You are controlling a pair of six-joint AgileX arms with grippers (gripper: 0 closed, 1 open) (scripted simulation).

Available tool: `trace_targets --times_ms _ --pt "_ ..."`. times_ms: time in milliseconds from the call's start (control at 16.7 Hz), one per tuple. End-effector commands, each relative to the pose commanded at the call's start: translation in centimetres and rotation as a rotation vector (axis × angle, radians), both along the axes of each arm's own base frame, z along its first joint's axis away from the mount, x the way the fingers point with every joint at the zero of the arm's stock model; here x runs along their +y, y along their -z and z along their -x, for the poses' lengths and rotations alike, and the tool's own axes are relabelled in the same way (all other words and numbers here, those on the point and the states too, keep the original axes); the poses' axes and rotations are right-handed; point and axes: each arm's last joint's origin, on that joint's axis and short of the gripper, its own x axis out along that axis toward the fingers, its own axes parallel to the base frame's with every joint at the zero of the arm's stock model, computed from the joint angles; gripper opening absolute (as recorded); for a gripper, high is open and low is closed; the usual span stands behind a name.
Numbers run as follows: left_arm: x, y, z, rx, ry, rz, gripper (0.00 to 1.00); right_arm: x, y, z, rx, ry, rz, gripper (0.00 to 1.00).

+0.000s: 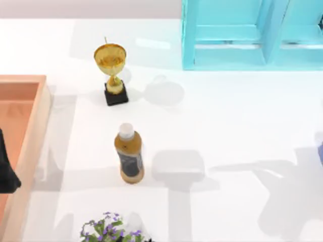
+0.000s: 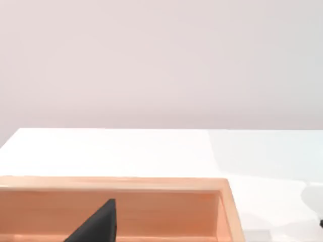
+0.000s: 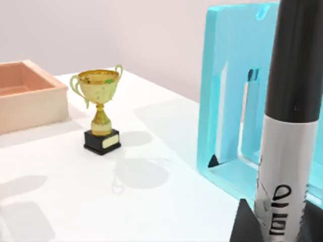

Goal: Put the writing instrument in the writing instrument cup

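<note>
**Marker in right gripper, cup not yet reached**

Right gripper point(image 3: 275, 222): dark fingers point(image 3: 242, 222) pinch the marker point(image 3: 290, 131) low on its white-grey barrel, by the dark print. It stands nearly upright in the grip, black end up, close to the wrist camera. In the right wrist view it sits in front of the blue rack point(image 3: 237, 101), with the trophy point(image 3: 101, 108) well off to the rack's left and the wooden tray point(image 3: 25, 96) beyond that.

Handling, my read: light, stiff, smooth plastic barrel, so slippery and likely to pivot in a two-finger pinch. The low grip leaves a long lever above the fingers; I'd move gently. A hold nearer mid-barrel would be steadier.

Pose: from above, only the right arm's shadow shows near the table's right edge, on the rack's near side, well clear of the bottle point(image 1: 129, 156).

Left gripper point(image 2: 96, 224): parked over the tray's inside, well left of the rack; can't tell its finger state.

I can't pick out a pen cup; plant point(image 1: 108, 229) sits near the bottle.
</note>
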Motion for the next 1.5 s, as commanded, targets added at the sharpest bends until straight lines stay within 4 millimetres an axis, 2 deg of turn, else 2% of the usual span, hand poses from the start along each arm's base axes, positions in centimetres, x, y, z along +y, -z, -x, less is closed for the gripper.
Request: trace_targets --times_ms 60,120,840,1500 --pt "0.0 0.0 0.0 0.0 0.0 0.0 1.0 0.0 0.0 0.0 0.0 0.0 0.0 0.0" --pt "0.0 0.0 0.0 0.0 0.0 0.0 1.0 -0.1 1.1 -0.6 0.024 0.047 0.045 0.0" --pt "0.0 0.0 0.0 0.0 0.0 0.0 1.0 0.4 0.2 -0.2 0.0 0.0 0.0 0.0" --pt "0.0 0.0 0.0 0.0 0.0 0.0 1.0 0.4 0.2 -0.2 0.0 0.0 0.0 0.83"
